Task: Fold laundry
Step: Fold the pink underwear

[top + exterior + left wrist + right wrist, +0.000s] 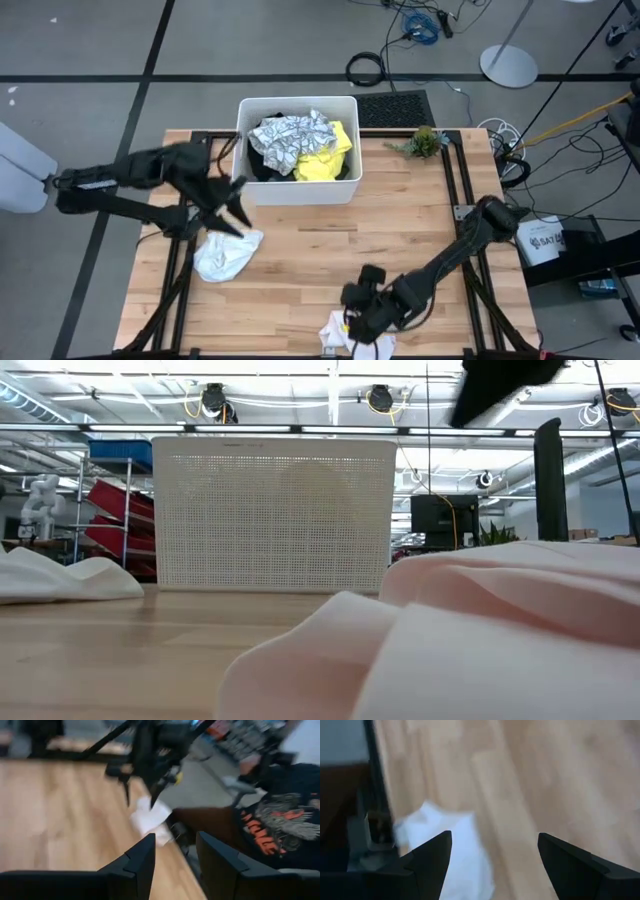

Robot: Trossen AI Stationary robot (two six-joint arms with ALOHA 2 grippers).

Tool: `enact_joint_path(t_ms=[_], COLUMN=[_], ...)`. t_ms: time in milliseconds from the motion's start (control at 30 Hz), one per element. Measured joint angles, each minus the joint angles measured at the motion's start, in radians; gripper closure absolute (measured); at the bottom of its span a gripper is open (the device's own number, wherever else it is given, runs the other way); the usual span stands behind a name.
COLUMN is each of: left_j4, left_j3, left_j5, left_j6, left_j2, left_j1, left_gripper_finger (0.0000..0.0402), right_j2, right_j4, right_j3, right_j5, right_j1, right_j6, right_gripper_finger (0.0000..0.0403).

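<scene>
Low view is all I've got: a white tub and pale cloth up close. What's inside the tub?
Observer: A crumpled patterned cloth on top, with a yellow cloth and a black cloth under it.
Operator: Is either gripper holding anything?
Observer: No. The right gripper is open above the small white cloth at the table edge by your camera.
Operator: And the left?
Observer: The left gripper is open and empty, beside a larger white cloth.

- The wooden table [400, 230] carries my work.
- A white tub [297, 188] sits at its far edge, heaped with laundry.
- A small plant [424, 142] lies beside the tub.
- One white cloth [226, 254] lies left of centre.
- Another white cloth [336, 330] lies at the near edge.
</scene>
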Motion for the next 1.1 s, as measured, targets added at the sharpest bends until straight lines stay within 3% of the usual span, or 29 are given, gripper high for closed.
enact_joint_path(t_ms=[167,333,500,633,767,933,967,1100], left_j4=[0.343,0.624,0.746,0.744,0.750,0.752,0.752,0.751], left_j3=[-0.233,-0.348,-0.381,-0.403,-0.410,-0.411,-0.411,-0.411], left_j5=[-0.026,-0.035,-0.118,-0.270,-0.388,-0.388,-0.382,-0.334], left_j6=[-0.063,-0.060,-0.054,-0.034,-0.028,-0.016,0.002,0.046], left_j2=[-0.097,-0.095,-0.055,-0.012,0.051,0.100,0.101,0.100], left_j1=[-0.123,-0.188,-0.232,-0.277,-0.315,-0.318,-0.318,-0.319], left_gripper_finger=[0.0252,0.0252,0.0252,0.0252,0.0252,0.0252,0.0252,0.0252], right_j2=[0.091,0.152,0.207,0.247,0.253,0.219,0.205,0.151], right_j4=[0.036,0.043,0.043,0.040,0.029,-0.030,-0.043,-0.123], right_j3=[0.000,-0.001,0.000,0.000,0.003,-0.001,-0.002,-0.001], right_j5=[-0.052,-0.116,-0.115,-0.136,-0.147,-0.175,-0.174,-0.087], right_j1=[0.047,0.059,0.061,0.044,0.014,-0.055,-0.069,-0.124], right_j6=[0.002,0.029,0.057,0.051,-0.015,-0.127,-0.140,-0.194], right_gripper_finger=[0.0117,0.0117,0.0117,0.0127,0.0204,0.0369,0.0385,0.0382])
